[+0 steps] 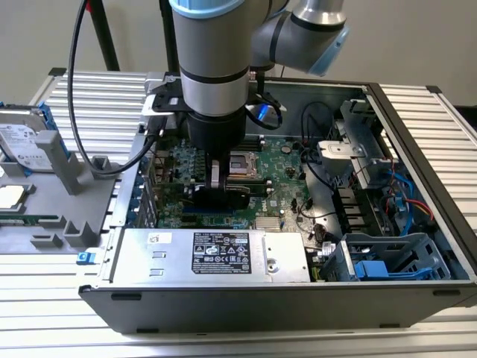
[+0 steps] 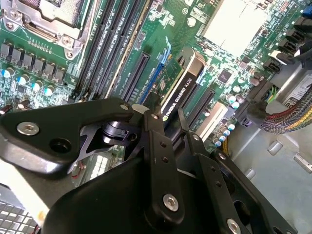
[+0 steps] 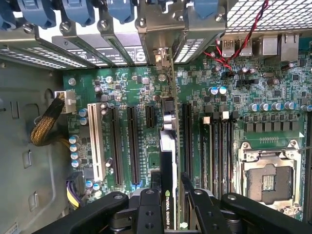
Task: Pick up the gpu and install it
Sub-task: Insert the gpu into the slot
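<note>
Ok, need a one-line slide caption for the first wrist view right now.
Gripper shut on the gpu, held edge-on over the motherboard expansion slots inside the open computer case.

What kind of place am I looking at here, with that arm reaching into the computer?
Probably a robotics lab or test bench for computer assembly. An opened computer case lies on a ribbed aluminium table, spare parts wait in a grey holder, and the arm's pincer holds the gpu over the motherboard.

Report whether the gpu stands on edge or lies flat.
On edge: the gpu stands upright over the motherboard slots, clamped between the gripper fingers. Fully seated: cannot tell.
</note>
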You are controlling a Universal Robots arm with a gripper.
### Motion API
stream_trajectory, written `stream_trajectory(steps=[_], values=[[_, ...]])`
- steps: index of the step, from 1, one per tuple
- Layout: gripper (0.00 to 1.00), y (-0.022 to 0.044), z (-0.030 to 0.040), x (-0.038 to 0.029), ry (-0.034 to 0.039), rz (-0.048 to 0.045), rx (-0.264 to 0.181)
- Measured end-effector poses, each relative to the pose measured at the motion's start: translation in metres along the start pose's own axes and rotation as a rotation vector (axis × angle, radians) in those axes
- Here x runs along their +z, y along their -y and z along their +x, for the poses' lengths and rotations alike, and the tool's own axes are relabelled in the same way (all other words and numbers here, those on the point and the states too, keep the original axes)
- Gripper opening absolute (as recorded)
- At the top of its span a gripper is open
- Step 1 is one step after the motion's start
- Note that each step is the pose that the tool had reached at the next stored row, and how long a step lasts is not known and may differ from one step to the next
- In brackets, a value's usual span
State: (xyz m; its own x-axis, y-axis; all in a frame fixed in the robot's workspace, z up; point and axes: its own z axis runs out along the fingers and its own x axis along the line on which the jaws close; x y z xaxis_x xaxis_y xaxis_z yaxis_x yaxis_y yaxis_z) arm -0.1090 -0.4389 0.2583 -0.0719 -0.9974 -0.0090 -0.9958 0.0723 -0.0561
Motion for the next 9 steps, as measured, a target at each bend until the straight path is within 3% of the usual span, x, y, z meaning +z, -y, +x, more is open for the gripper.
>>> stream_trajectory(steps=[9], values=[[0.00,0.0000,-0.0001,0.0001,0.0002,0.0000,0.000]])
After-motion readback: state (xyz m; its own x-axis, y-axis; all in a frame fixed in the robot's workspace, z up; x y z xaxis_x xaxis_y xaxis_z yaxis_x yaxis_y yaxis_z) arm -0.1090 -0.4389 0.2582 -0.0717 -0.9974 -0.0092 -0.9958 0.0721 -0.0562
